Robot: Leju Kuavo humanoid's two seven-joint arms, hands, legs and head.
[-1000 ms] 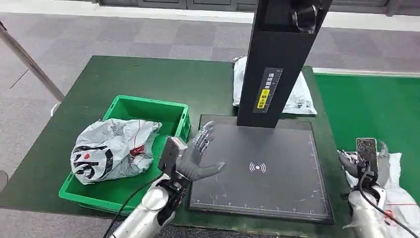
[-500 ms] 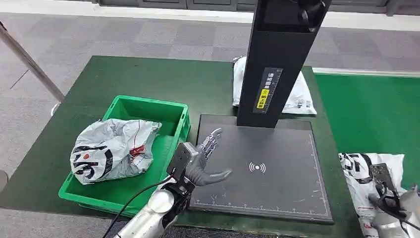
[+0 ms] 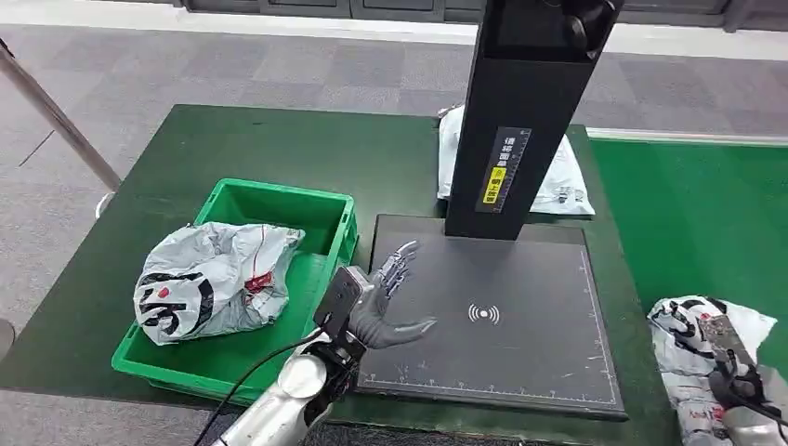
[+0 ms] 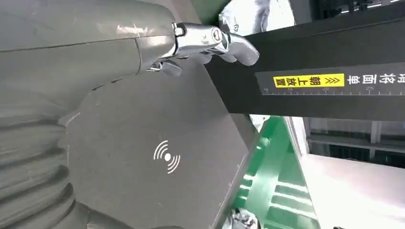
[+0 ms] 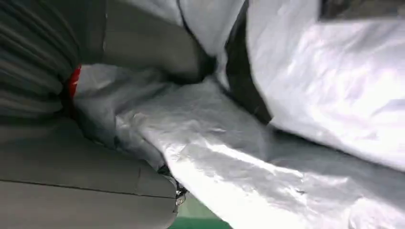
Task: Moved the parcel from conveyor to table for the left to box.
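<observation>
The right hand (image 3: 734,395) sits low at the near right corner of the head view, over the bright green conveyor (image 3: 697,204), and is closed around a crumpled white parcel (image 3: 692,339) with black print; the right wrist view shows the thick grey thumb (image 5: 157,45) and palm pressed into the wrinkled plastic (image 5: 286,143), so the parcel is gripped and is not yet on the counter (image 3: 269,149). The left hand (image 3: 386,297) hovers with its fingers (image 3: 398,262) spread and holding nothing, above the near-left part of the black scanner pad (image 3: 502,316), whose white wireless mark lies just to that hand's right. Beyond the left hand rises the scanner's black column (image 3: 525,111) with a yellow label, and a second white parcel (image 3: 567,177) lies flat behind that column. Just to the left of the left hand stands a green bin (image 3: 279,204) holding a grey-white bag (image 3: 209,279) with black and red print.
</observation>
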